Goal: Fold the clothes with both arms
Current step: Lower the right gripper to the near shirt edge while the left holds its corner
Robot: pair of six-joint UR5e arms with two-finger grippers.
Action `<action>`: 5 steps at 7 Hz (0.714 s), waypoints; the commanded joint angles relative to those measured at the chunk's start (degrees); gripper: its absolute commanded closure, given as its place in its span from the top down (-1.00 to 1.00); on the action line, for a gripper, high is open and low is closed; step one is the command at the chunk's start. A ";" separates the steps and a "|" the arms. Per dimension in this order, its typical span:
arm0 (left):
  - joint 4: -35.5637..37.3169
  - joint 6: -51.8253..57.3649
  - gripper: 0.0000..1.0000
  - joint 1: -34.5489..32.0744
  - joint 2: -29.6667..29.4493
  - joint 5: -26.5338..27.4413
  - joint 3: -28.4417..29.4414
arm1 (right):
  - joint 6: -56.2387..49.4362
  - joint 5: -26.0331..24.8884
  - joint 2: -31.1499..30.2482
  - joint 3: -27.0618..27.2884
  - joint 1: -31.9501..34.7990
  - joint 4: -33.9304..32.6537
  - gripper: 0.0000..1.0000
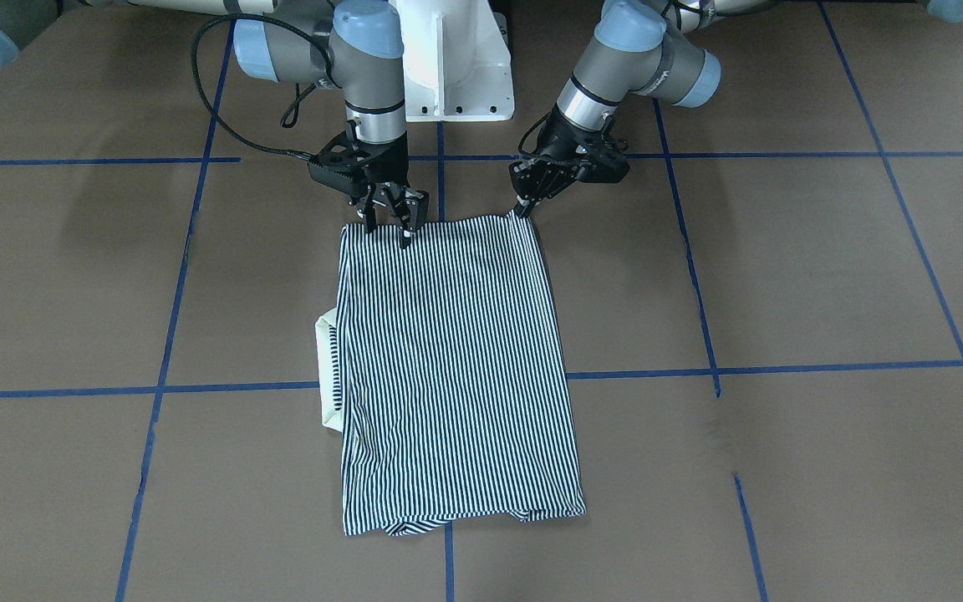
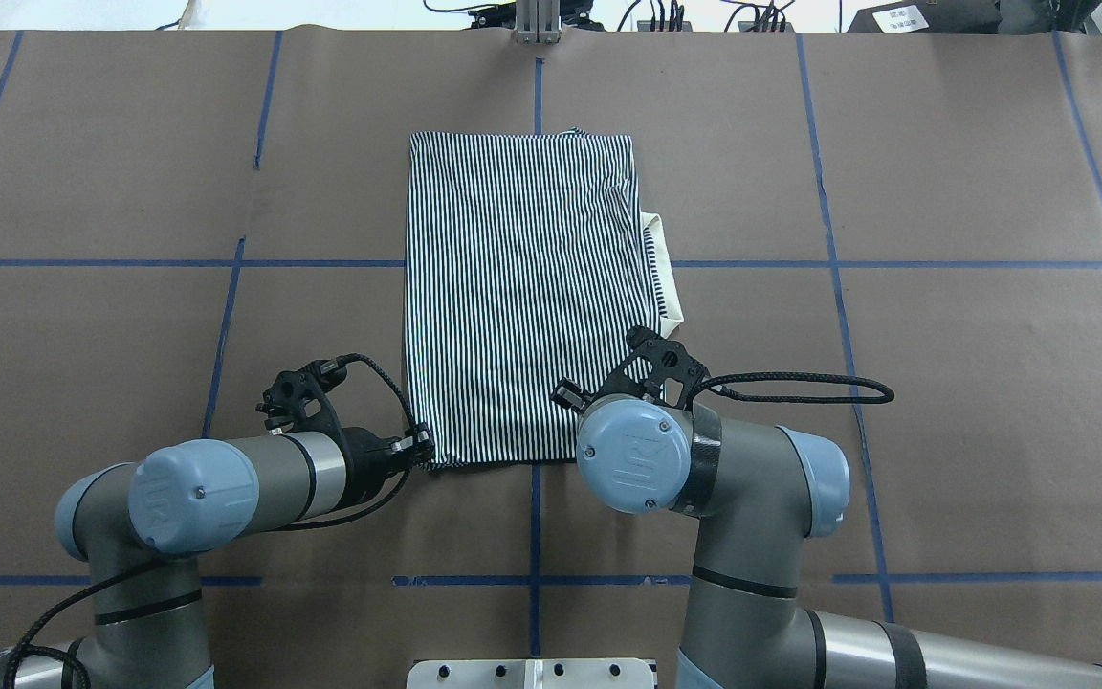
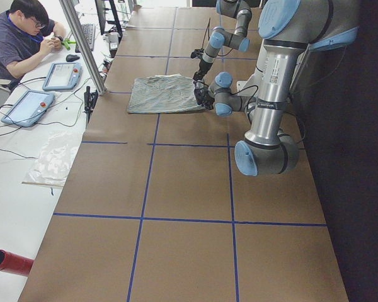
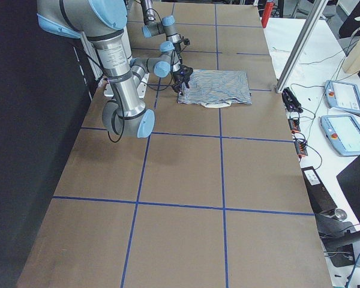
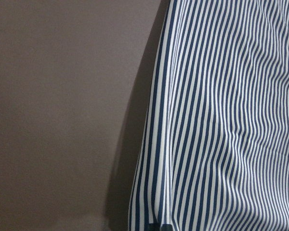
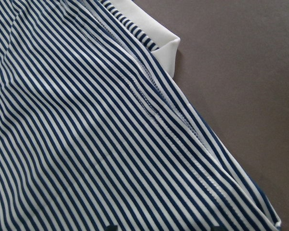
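A striped navy-and-white polo shirt (image 1: 456,368) lies folded into a long rectangle on the brown paper-covered surface (image 1: 782,276), straight out from the robot's white pedestal base (image 1: 456,67). It lies flat across one of the blue tape lines (image 1: 782,366) that grid the surface. Its plain cream collar (image 1: 327,368) sticks out from under the long edge on the robot's right.

Both grippers are at the shirt's short edge nearest the robot. The left gripper (image 1: 522,209), with its fingers drawn narrow, pinches that edge's left corner, and the cloth rises to a small peak there. The right gripper (image 1: 388,230) is at the other corner with its fingers spread wide and their tips down at the striped cloth; whether they press on it cannot be told. Its wrist camera looks along a stitched seam toward the collar.

The left arm (image 2: 226,483) reaches steeply down at a slight tilt, while the right arm (image 2: 694,459) stands more upright over the hem.

Past the far edge of the surface, a person (image 3: 19,38) sits at a white bench beside two handheld control tablets (image 3: 26,107). A red cylinder (image 3: 9,262) lies at that bench's near end.
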 commanded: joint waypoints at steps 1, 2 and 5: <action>0.00 -0.06 -1.00 0.00 0.00 0.00 0.00 | -0.04 0.48 -0.54 -0.19 -0.61 -0.39 0.43; 0.00 -0.06 -1.00 0.00 0.00 0.00 0.00 | -0.04 0.48 -0.72 -0.28 -0.79 -0.65 0.43; 0.00 -0.06 -1.00 0.00 0.00 0.00 -0.09 | -0.04 0.39 -0.20 -1.59 -0.88 -1.97 0.41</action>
